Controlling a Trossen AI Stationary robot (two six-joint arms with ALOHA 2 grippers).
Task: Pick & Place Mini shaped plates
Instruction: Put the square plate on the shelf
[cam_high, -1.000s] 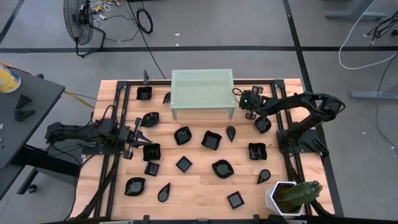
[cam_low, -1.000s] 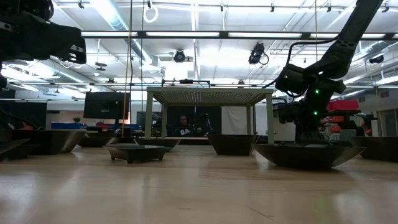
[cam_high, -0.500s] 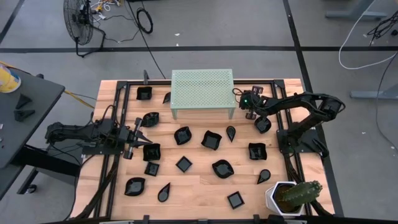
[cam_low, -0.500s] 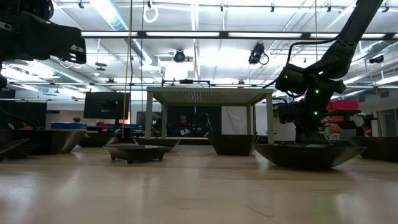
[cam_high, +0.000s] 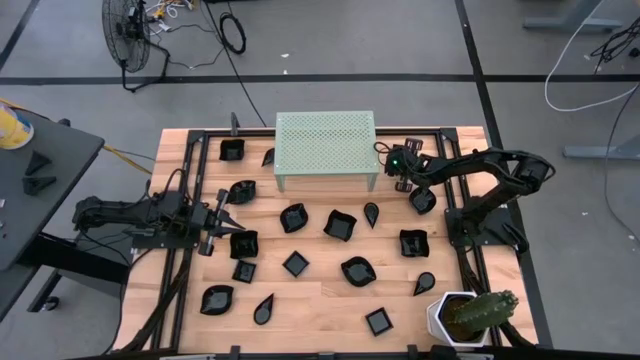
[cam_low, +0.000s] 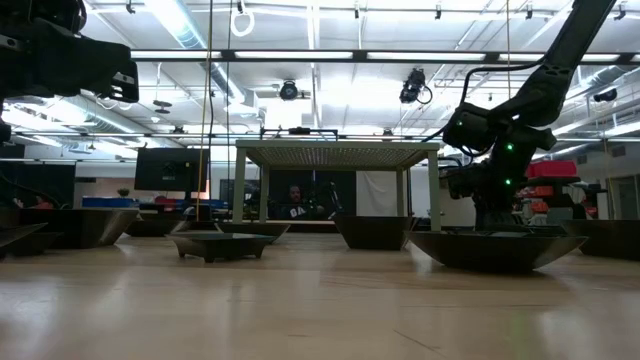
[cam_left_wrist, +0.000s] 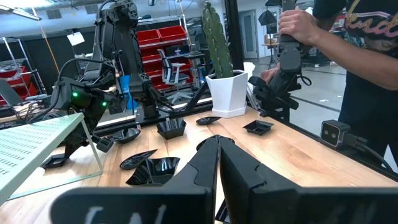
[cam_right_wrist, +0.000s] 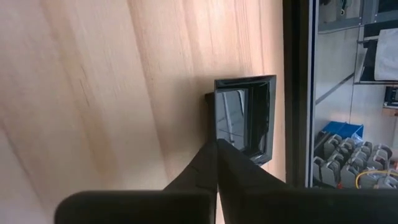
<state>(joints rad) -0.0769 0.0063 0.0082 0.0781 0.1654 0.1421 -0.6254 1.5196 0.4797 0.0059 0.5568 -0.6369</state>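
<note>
Now right end effector (cam_right_wrist: 217, 144) closed, arms and plates unmoved

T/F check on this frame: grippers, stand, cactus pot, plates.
1. The right gripper is shut over a black plate right of the green stand. True.
2. The left gripper is wide open. False: its fingers are shut together, holding nothing.
3. Plates are stacked on top of the green stand. False: its top is bare; the plates lie on the table.
4. The cactus pot sits at the table's near right corner. True.
5. A person shows beyond the table in the left wrist view. True.
</note>
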